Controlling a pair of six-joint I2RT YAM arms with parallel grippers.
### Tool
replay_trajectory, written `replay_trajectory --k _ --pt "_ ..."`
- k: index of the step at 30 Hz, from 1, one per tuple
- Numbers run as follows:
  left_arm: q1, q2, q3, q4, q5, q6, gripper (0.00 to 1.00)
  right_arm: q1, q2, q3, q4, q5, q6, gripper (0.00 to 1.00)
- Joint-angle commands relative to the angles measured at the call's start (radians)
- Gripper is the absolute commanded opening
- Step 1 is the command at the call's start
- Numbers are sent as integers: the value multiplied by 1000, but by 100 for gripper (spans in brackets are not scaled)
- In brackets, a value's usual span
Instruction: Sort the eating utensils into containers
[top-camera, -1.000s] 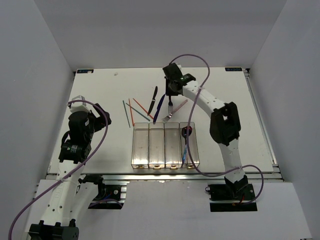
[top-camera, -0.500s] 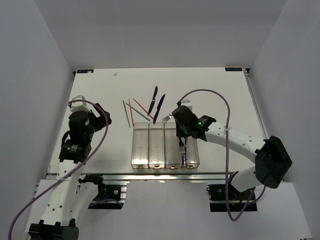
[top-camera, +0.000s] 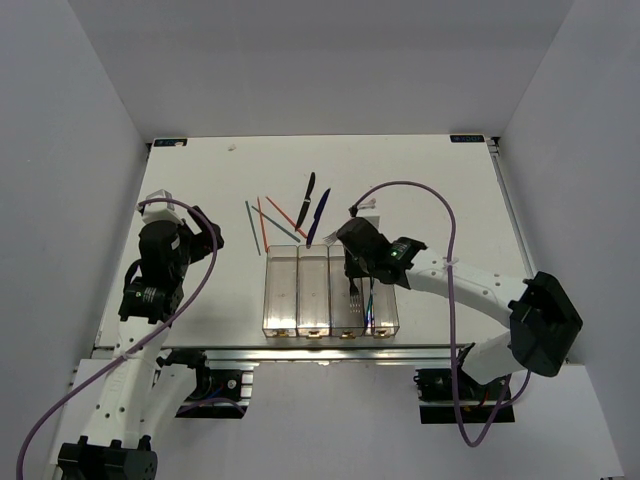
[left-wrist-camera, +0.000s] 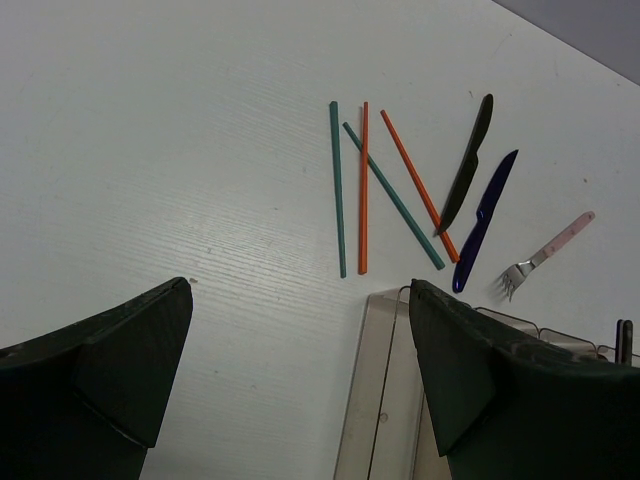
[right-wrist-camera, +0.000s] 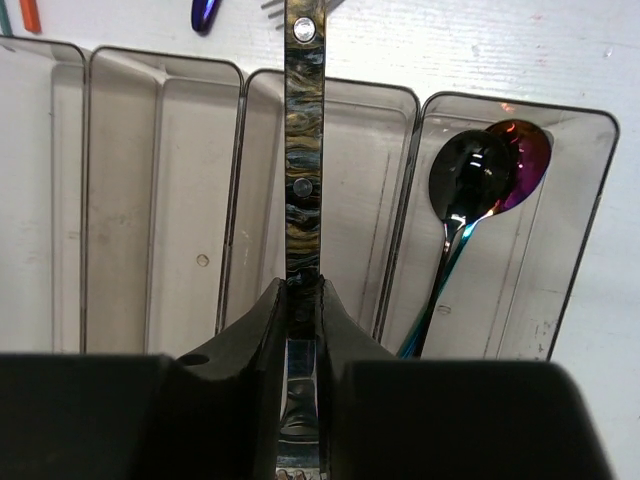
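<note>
Spoons (right-wrist-camera: 487, 170), iridescent, lie binned; right claw (right-wrist-camera: 303, 288) pinches marble-handled fork (right-wrist-camera: 304, 150) over clear plastic bins (right-wrist-camera: 84, 200); left claw (left-wrist-camera: 300, 290) gapes empty; chopsticks (left-wrist-camera: 363, 190), knives (left-wrist-camera: 467, 170) unsorted.

The white table (top-camera: 480, 180) carried the lot. The row of four clear bins (top-camera: 281, 290) sat near its front edge. Just past the bins' far left corner lay two green chopsticks (left-wrist-camera: 337, 200) and two orange chopsticks (left-wrist-camera: 363, 190), some crossing. Then came the black knife (left-wrist-camera: 468, 160), the dark-blue knife (left-wrist-camera: 485, 215) right beside it, and a pink-handled fork (left-wrist-camera: 545, 255) further right.
</note>
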Motion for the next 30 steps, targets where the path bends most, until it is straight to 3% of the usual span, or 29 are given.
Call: replay_trajectory --k 1,3,7,11,16,24,30 --pt "-5 -4 -8 14 15 12 98 17 29 33 29 41 10 5" --pt "-5 -6 -10 14 15 13 98 17 37 33 23 52 3 11" --pt "-5 -10 -8 14 15 13 98 28 29 22 38 31 3 43" --pt "-5 -10 -10 14 15 13 98 32 3 25 63 -1 -7 56" --pt "-5 -12 -10 14 15 13 98 3 11 126 43 41 -19 86" --pt "-5 -12 -10 11 5 12 98 -248 358 465 -103 23 -14 89" --pt "-6 -10 -10 11 8 12 98 -305 681 794 -314 69 50 89"
